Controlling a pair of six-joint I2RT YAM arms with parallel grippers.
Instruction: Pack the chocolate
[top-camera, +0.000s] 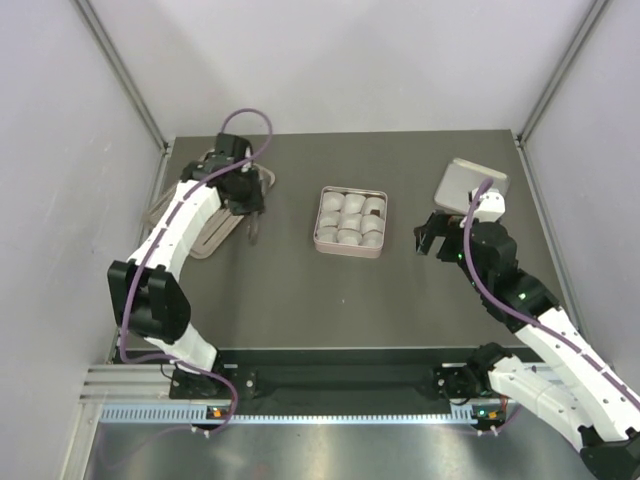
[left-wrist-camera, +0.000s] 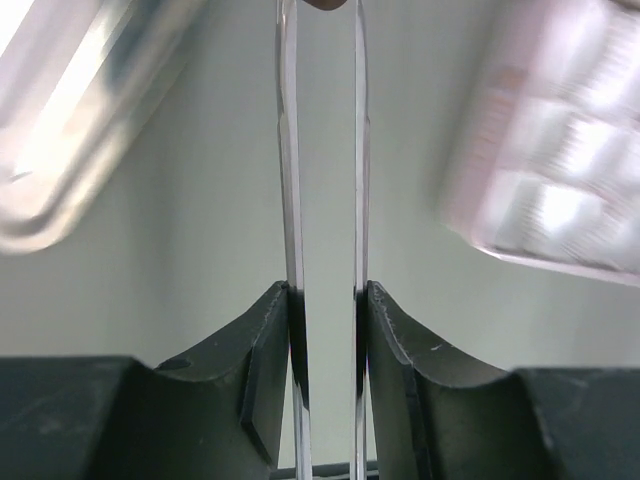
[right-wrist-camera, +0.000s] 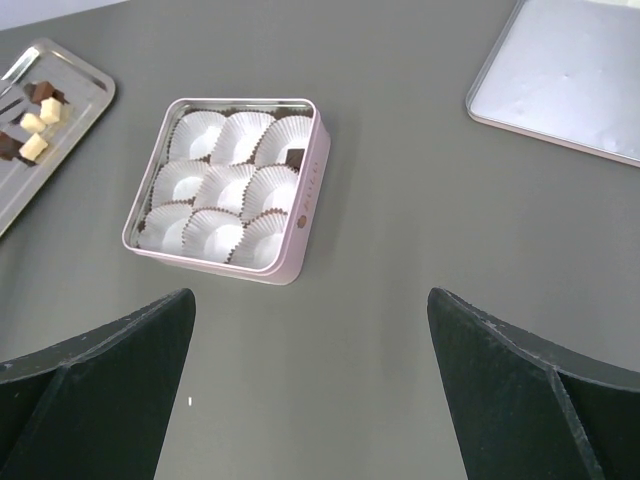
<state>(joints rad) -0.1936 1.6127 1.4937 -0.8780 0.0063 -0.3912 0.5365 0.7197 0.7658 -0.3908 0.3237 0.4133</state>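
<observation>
My left gripper (top-camera: 246, 207) (left-wrist-camera: 326, 290) is shut on a pair of thin metal tongs (left-wrist-camera: 292, 150) (top-camera: 252, 232). A small brown chocolate piece (left-wrist-camera: 325, 4) sits between the tong tips at the top edge of the left wrist view. More chocolate pieces (right-wrist-camera: 38, 118), dark and cream, lie on the metal tray (right-wrist-camera: 70, 95) (top-camera: 196, 232) at the left. The square pink tin (top-camera: 350, 222) (right-wrist-camera: 304, 215) holds white paper cups, and one dark piece (right-wrist-camera: 295, 157) lies in a cup. My right gripper (top-camera: 429, 240) (right-wrist-camera: 308, 296) hovers open and empty to the right of the tin.
The tin's flat lid (top-camera: 472, 183) (right-wrist-camera: 570, 80) lies at the back right, just behind my right gripper. Grey walls close in the table on the left, back and right. In the left wrist view the tray (left-wrist-camera: 70, 130) and tin (left-wrist-camera: 560, 150) are blurred.
</observation>
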